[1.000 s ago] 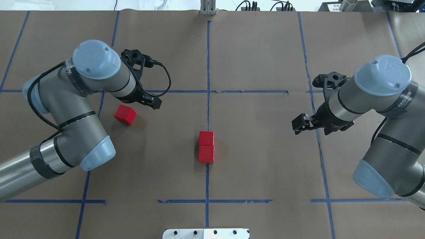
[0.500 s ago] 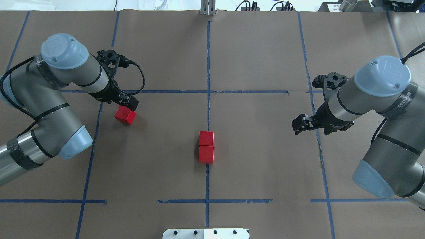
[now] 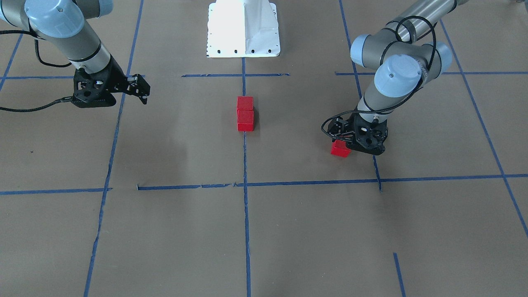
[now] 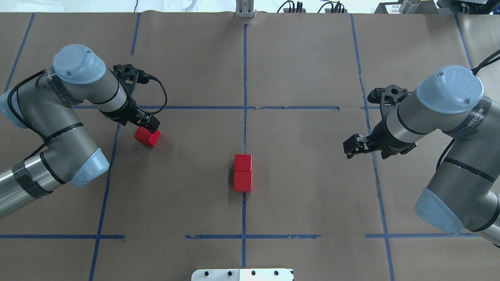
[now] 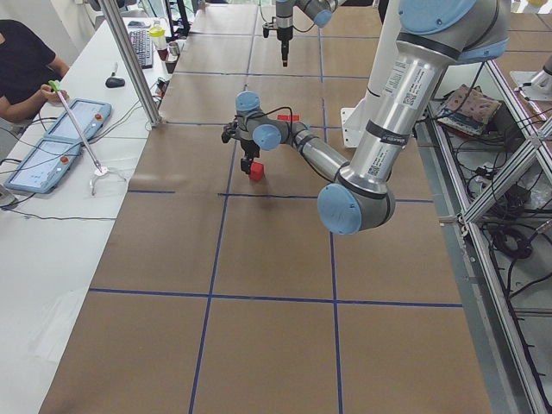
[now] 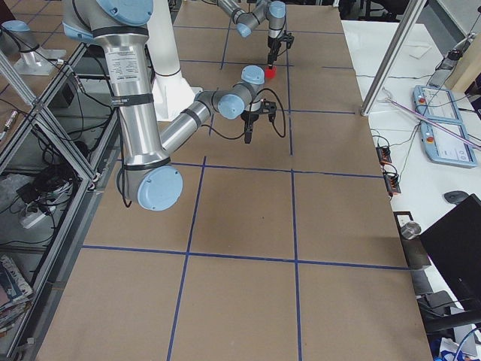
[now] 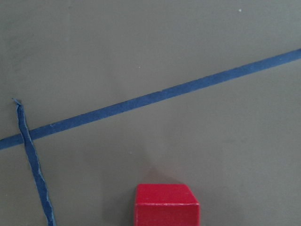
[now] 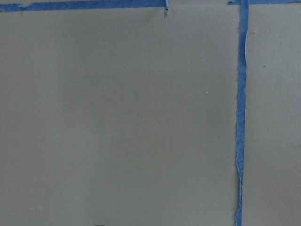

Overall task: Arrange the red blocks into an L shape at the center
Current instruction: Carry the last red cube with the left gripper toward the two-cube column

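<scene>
Two red blocks (image 4: 242, 173) are seen touching, end to end, on the blue tape line (image 4: 245, 128) at the center (image 4: 281, 171) of the tabletop (image 4: 312, 58). The third red block (image 4: 147, 137) lies well apart, under the left pincer (image 4: 151, 125), and it is not gripped. Its pickup is judged the step in hand. Next, it must be set beside one end block. Nothing is held by the right pincer (image 4: 349, 147); it is fully open.

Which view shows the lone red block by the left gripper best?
Overhead exterior: the lone red block is mostly exposed, only its far edge under the left gripper. Front-facing shows it partly behind the gripper. Left wrist crops it at the frame's bottom. Side views show it tiny. Right wrist misses it.
</scene>
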